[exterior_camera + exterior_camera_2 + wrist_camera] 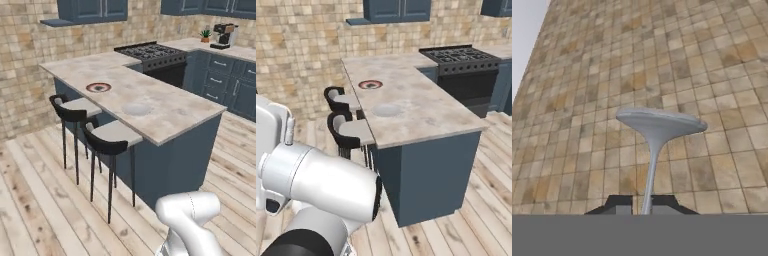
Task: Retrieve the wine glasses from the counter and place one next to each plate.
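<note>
1. Left base view: the counter [165, 112], a beige marble-look top over dark blue cabinets, juts toward the camera as a peninsula. Two plates lie on it, well apart: the red-rimmed plate [98, 87] with its dark ring farther back, and the pale plate [136, 108] nearer the front, so close in tone to the stone that its edge is hard to make out. Two black stools [87, 125] with pale seats stand by the near side. A black stove [152, 54] sits behind, and a coffee machine [224, 36] and a small potted plant [205, 35] stand on the far counter run. The arm is cut off at the lower right.

2. Right base view: the same counter, with the red-rimmed plate toward the wall and the pale plate nearer, faint against the stone. The arm's large white joint blocks the lower left and hides part of the stools.

3. Hand view: the end effector [641, 204] is nearly closed, its two dark fingertips [619, 204] pinching the thin stem of a wine glass [659, 127]. The glass is bluish-grey; its round flat foot spreads wide at the far end of the stem, away from the fingers. The bowl is hidden below the frame. Behind it is a tan tiled wall [677, 60].
</note>
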Motion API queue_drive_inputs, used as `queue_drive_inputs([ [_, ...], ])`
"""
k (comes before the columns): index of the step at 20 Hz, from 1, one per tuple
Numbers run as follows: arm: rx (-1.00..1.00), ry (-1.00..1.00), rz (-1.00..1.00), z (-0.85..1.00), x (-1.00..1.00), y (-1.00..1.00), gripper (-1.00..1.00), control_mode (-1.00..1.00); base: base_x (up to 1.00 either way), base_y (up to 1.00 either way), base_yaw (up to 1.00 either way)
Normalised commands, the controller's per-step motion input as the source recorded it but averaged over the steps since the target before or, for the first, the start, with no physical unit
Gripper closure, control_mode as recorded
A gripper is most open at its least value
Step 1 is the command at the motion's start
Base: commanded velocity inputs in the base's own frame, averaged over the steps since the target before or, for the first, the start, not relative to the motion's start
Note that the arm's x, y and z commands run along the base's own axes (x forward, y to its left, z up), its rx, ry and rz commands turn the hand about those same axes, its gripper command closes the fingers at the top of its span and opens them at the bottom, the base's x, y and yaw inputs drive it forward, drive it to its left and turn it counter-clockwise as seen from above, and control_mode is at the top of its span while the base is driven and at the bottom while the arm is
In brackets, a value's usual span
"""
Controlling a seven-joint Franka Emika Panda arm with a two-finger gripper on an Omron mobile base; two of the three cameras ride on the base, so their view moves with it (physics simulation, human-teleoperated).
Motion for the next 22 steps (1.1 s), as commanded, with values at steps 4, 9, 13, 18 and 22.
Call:
queue_drive_inputs([
  [4,0.00,0.00,0.00,0.00,0.00,0.00,1.00,1.00,0.12,1.00,-0.33],
  [9,0.00,0.00,0.00,0.00,0.00,0.00,1.00,1.00,0.54,1.00,-0.37],
  [13,0.00,0.00,0.00,0.00,0.00,0.00,1.00,1.00,0.74,0.95,-0.50],
  [18,0.00,0.00,0.00,0.00,0.00,0.00,1.00,1.00,0.49,0.82,-0.53],
  [22,0.00,0.00,0.00,0.00,0.00,0.00,1.00,1.00,0.00,0.97,-0.55],
])
